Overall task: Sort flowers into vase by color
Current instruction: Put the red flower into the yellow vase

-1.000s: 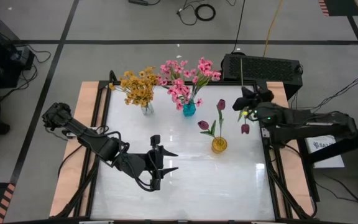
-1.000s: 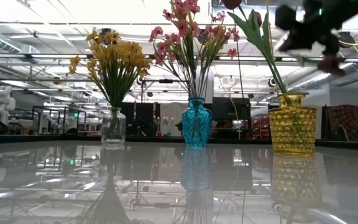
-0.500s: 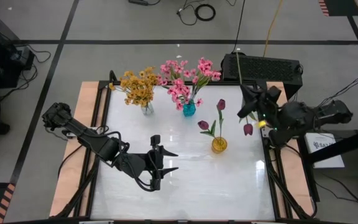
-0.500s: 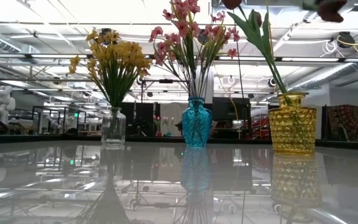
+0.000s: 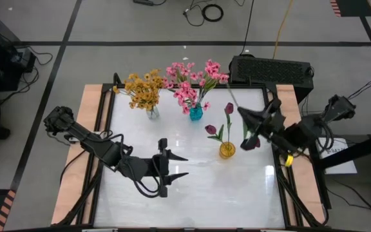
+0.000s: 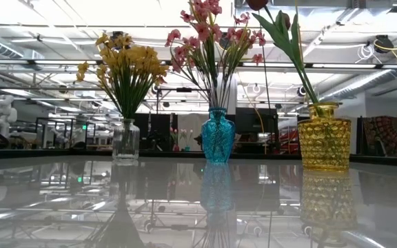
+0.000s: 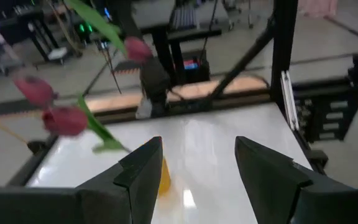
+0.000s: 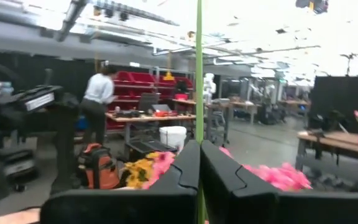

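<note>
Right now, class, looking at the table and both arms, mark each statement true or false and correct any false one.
1. The right gripper has its jaws shut on a tulip. True.
2. The pink flowers stand in the yellow vase. False: they stand in the blue vase.
3. The left gripper holds a yellow flower. False: its jaws are open and hold nothing.
4. The yellow flowers stand in the clear vase. True.
5. Tulips already stand in the yellow vase. True.
</note>
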`<move>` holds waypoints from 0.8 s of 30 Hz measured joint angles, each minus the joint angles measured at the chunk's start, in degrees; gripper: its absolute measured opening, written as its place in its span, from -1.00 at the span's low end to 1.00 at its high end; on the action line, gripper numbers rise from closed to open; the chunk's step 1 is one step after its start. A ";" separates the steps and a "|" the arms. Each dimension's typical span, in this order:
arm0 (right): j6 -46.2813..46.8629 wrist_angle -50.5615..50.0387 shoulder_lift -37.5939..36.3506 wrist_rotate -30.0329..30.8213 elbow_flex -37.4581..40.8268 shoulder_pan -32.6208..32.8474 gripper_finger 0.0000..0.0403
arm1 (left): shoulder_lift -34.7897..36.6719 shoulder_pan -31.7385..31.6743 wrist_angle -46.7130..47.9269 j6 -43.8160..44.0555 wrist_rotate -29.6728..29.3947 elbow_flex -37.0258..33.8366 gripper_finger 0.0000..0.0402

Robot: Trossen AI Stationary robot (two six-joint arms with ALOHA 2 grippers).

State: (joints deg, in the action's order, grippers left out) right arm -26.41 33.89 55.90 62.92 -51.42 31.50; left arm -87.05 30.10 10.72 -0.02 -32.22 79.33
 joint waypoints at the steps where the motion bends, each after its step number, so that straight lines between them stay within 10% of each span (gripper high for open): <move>1: -1.16 0.72 1.17 0.00 -0.64 0.73 -1.00 | 0.00 -0.28 -1.52 -0.89 0.00 0.00 0.04; 24: -7.05 2.08 20.88 -17.57 -15.28 7.24 -1.00 | -9.04 -10.76 -40.39 -18.78 19.08 0.04 0.04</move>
State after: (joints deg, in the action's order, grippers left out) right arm -33.46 35.97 76.78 45.34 -66.70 38.74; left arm -96.08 19.34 -29.67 -18.80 -13.14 79.37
